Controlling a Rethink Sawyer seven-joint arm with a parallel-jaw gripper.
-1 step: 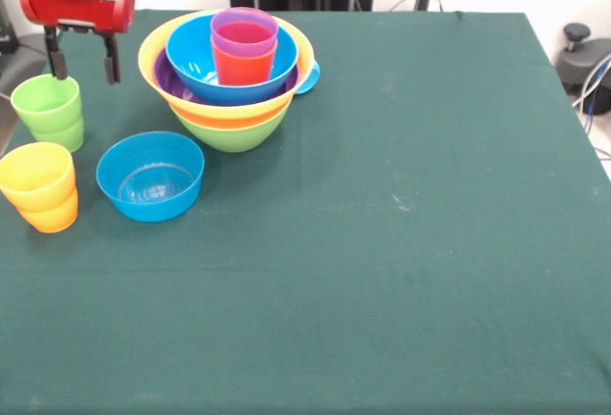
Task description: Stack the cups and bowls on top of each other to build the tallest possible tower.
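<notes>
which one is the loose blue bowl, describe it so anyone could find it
Start at the tower of nested bowls on the green table. Just in front of it, toward the cups, sits the blue bowl, alone and empty. Unlike the tower's blue bowl, nothing is stacked in or under it.

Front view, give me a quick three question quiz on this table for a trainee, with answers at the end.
1. True or false: the gripper hangs with its fingers apart above the green cup.
2. Which item sits topmost inside the tower? A) purple cup B) blue bowl C) yellow cup
3. Fill in: the loose blue bowl stands on the ____ beside the yellow cup.

Key: 1 true. 2 A, the purple cup, nested in an orange-red one. 3 table.
</notes>
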